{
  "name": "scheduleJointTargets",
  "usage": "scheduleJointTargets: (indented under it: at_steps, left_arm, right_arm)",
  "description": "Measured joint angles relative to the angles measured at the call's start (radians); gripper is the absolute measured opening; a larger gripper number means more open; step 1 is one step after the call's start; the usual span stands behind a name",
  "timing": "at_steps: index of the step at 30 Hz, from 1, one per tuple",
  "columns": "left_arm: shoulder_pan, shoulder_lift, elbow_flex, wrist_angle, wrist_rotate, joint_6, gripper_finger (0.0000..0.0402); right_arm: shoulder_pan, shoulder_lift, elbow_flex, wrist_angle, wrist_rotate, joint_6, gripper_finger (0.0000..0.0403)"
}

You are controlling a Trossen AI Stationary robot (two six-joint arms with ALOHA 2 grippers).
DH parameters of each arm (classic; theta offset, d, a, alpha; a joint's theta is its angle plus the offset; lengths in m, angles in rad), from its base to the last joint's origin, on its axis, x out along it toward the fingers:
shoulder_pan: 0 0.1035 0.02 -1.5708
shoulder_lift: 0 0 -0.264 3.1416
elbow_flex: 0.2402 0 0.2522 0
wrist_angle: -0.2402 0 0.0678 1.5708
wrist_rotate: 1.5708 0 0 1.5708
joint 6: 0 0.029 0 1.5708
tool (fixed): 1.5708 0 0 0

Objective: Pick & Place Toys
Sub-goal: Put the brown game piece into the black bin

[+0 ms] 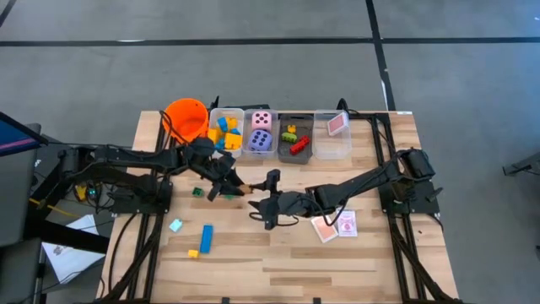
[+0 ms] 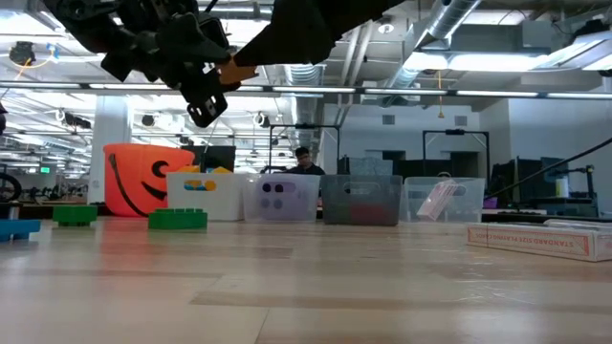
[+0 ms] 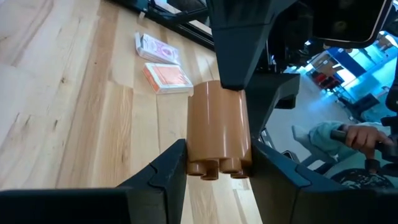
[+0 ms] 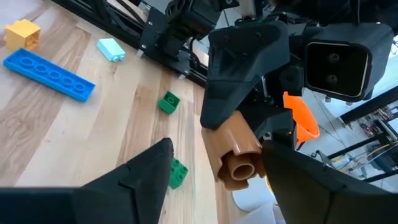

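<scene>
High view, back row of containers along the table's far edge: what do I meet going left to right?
Orange bucket → bin of yellow and blue blocks → bin with two dice → grey bin → clear bin holding a card.

This is a robotics lab in a large open industrial hall. Bare pipes and ducts (image 2: 459, 24) run under the high ceiling, lit by long strip lights. The floor (image 1: 253, 67) around the wooden tabletop (image 1: 278, 262) is grey concrete marked with dark lines. Beyond the tabletop stand dark metal frames (image 2: 459, 162) and further workstations, with a person (image 2: 304, 161) seated at the far side. A monitor (image 1: 13, 135) stands at the left.
</scene>
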Motion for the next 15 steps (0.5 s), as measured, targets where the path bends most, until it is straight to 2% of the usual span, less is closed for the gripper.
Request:
scheduleJointTargets:
  at_steps: [5, 15]
  left_arm:
    - [-0.019, 0.000, 0.000, 0.007, -0.032, -0.003, 0.0136]
    - [-0.021, 0.000, 0.001, 0.039, -0.022, -0.005, 0.0136]
  right_arm:
    - [-0.002, 0.000, 0.000, 0.004, 0.008, 0.000, 0.0249]
    - [-0.004, 0.000, 0.000, 0.009, 0.064, -0.015, 0.0249]
